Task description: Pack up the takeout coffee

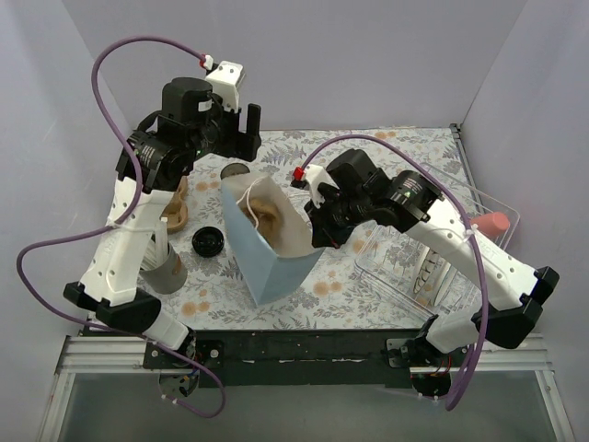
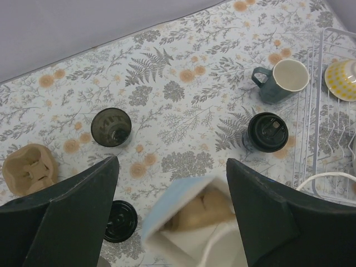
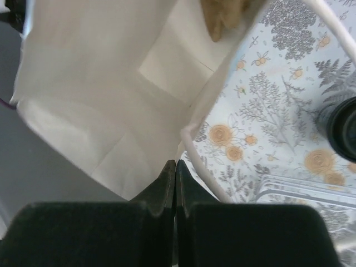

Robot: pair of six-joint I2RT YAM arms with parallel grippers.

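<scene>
Top: right tool (image 1: 320,235) looks pinched shut on the paper bag (image 1: 276,267) rim, left tool (image 1: 237,138) wide open, empty. Left wrist: takeout coffee (image 2: 267,132) stands on the tabletop (image 2: 194,55), 2 o'clock from that tool. Right wrist: jaws closed tight.

Readable text: none in any view.
Lid of the takeout coffee (image 2: 267,132), right of centre in the left wrist view: raised marks on the black top, too small to read.
Dark round cup (image 2: 111,127), left of centre in the same view: pale marks inside, too blurred to read.
Loose black lid (image 2: 119,221), lower left of the same view: raised rings, with no letters that can be made out.
Pale item (image 1: 425,269) in the clear bin (image 1: 386,276), lower right of the top view: dark marks on it, too small to tell whether they are print.
</scene>
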